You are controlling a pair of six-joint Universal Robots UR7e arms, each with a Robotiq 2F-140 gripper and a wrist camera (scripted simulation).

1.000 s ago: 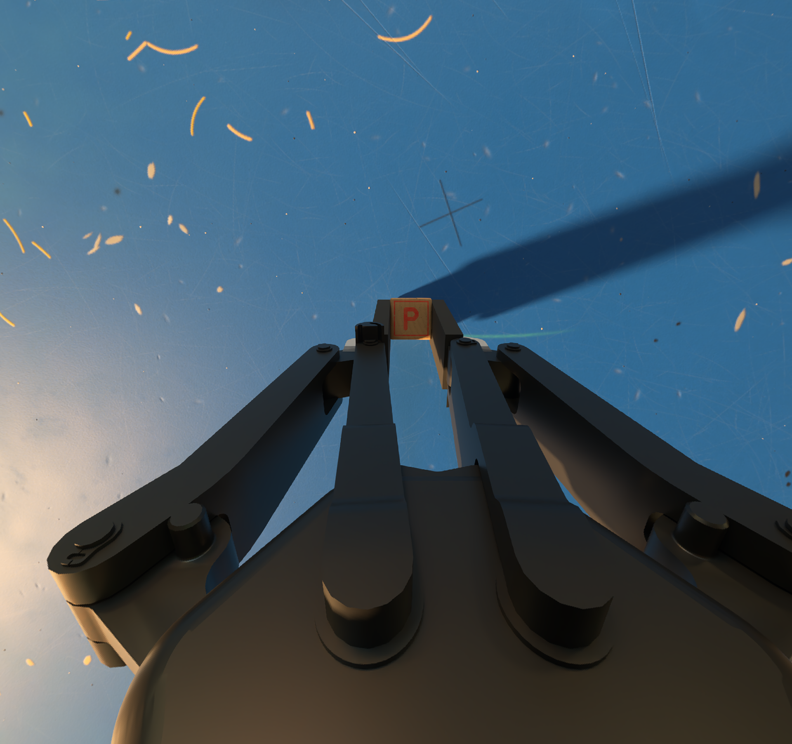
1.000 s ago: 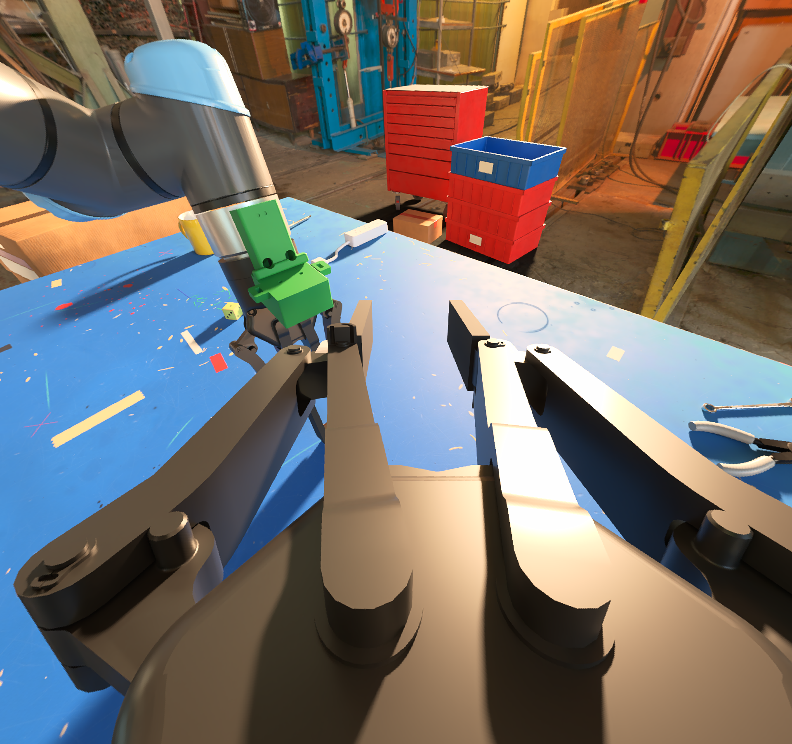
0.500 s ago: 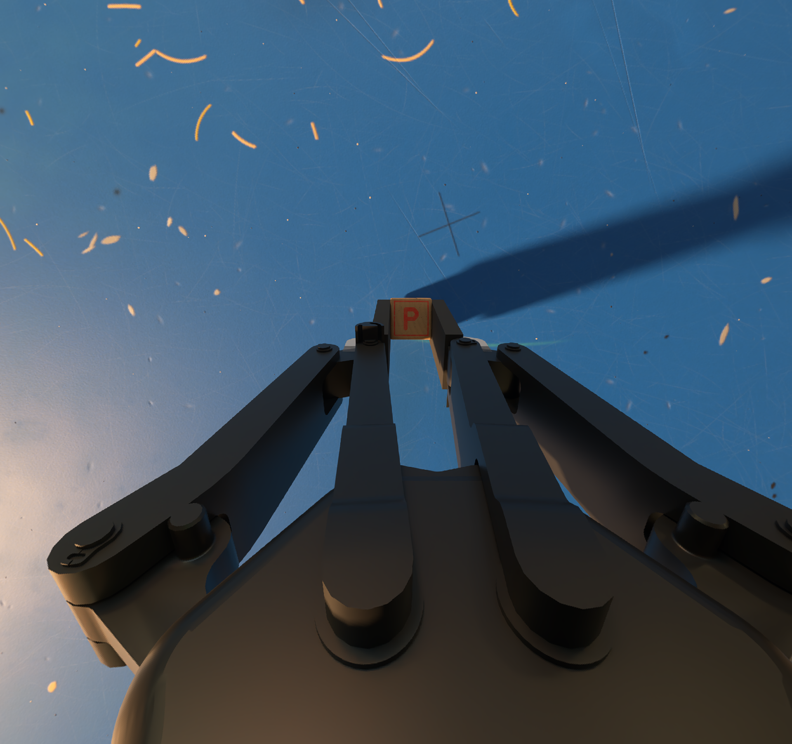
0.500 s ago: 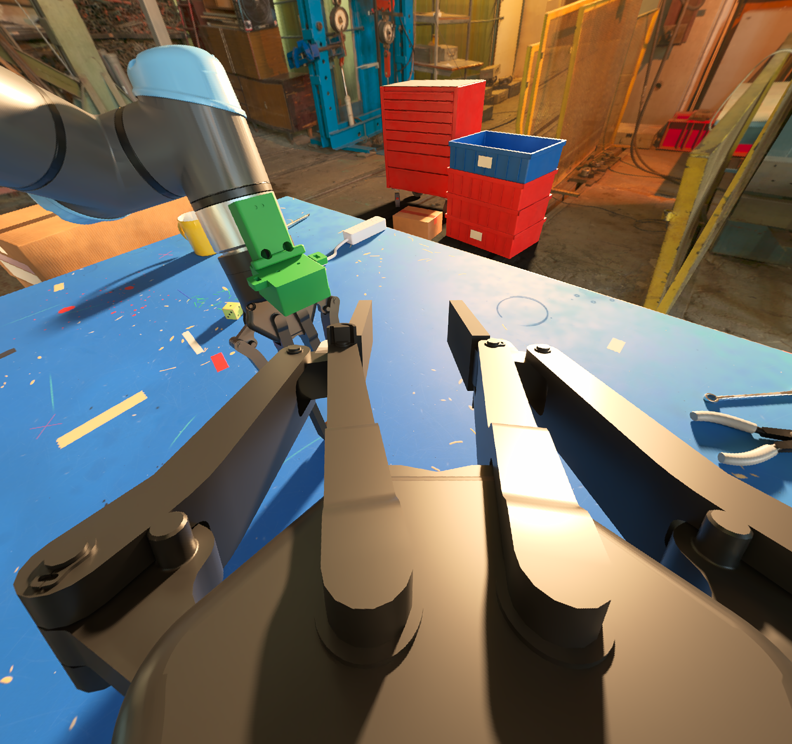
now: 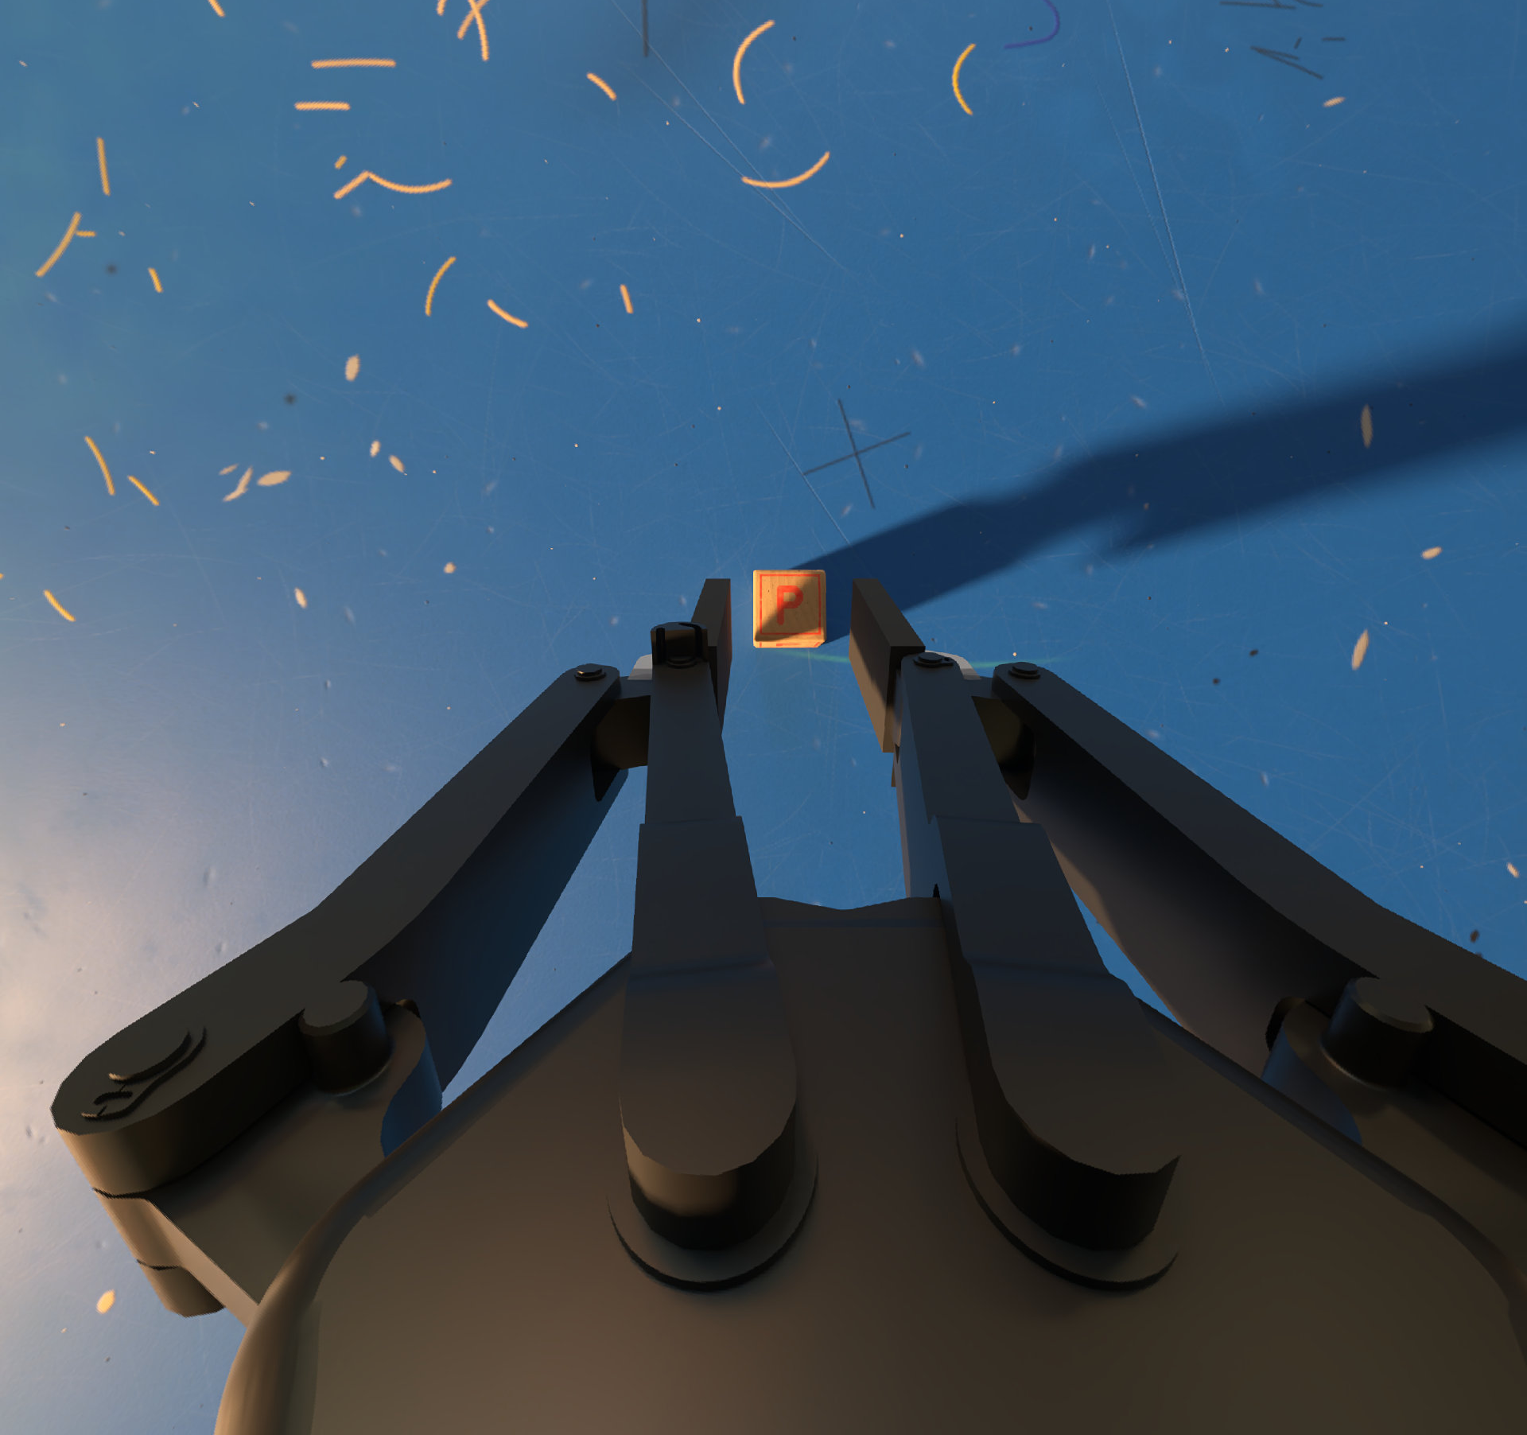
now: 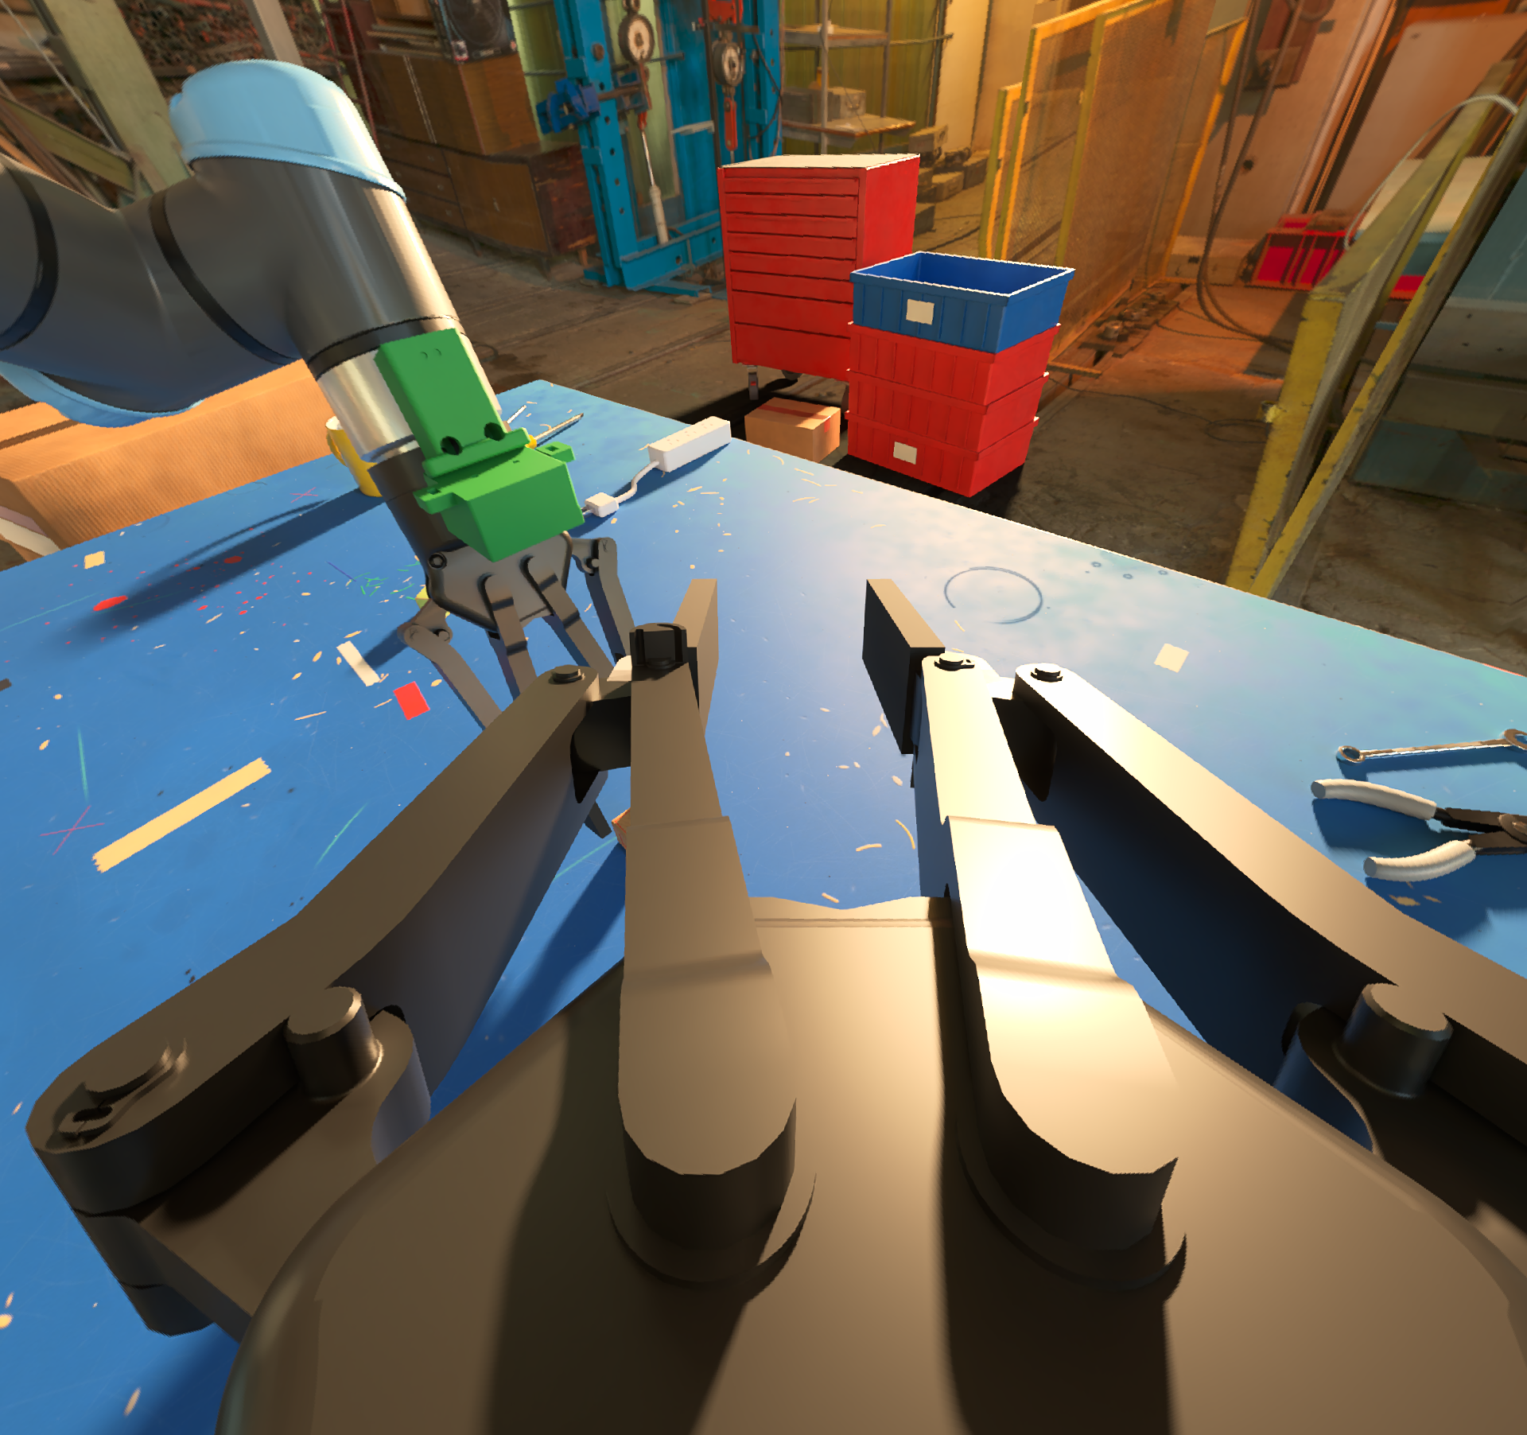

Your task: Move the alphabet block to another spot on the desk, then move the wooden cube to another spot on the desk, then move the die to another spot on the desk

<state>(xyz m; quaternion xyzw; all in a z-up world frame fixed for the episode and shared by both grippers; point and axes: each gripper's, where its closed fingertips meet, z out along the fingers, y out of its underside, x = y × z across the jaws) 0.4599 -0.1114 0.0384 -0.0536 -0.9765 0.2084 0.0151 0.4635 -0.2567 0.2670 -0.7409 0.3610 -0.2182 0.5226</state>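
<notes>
In the left wrist view the alphabet block (image 5: 789, 608), a small wooden cube with a red letter face, sits on the blue desk (image 5: 1074, 280). My left gripper (image 5: 789, 617) is open around it, with a narrow gap between each finger and the block. My right gripper (image 6: 793, 635) is open and empty above the desk (image 6: 826, 536). In the right wrist view the left arm with its green camera mount (image 6: 487, 453) reaches down to the desk at the left; its fingertips and the block are hidden behind my right finger. The wooden cube is not in view, and I cannot make out the die.
Pliers (image 6: 1421, 825) and a wrench (image 6: 1429, 751) lie at the desk's right edge. A white power strip (image 6: 690, 437) lies at the far edge, and a yellow mug (image 6: 343, 453) stands behind the left arm. Red drawer units (image 6: 814, 263) stand on the floor beyond.
My left gripper has opened and let go of the alphabet block, which now stands free between the fingers. The left arm has shifted left in the right wrist view.
</notes>
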